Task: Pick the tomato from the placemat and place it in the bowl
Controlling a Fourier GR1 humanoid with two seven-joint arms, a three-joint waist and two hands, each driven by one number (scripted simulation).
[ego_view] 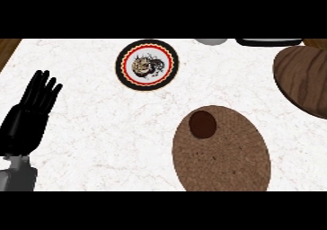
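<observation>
- Where the view's lower left edge begins, a grey forearm [15,176] comes in, and the left hand [24,121] stands above it. Its fingers [43,87] are straight and point up, close together, and they hold nothing. The hand rests over the left side of the counter [93,134], well apart from every other thing.
- The right hand does not show in the head view.
- At the lower right lies the placemat [226,157], a brown oval with a woven texture. Its lower end is cut by the edge of the view.
- On the upper left part of the placemat sits the tomato [202,124], a dark red oval shape. It lies fully inside the border of the mat, and no hand touches it.
- The counter top is white marble with thin reddish veins. A strip of brown wood [3,49] shows beyond its left corner.
- Farther up, near the middle, lies a round plate [147,65] with a black rim, a red ring and a dark drawing on its white centre. It is apart from the placemat.
- At the right edge stands the bowl [309,78], brown with wood grain and only partly in view. It is near the placemat but does not touch it.
- At the far edge, a small grey object [210,41] and a dark flat object [269,42] are cut off, so I cannot tell what they are.
</observation>
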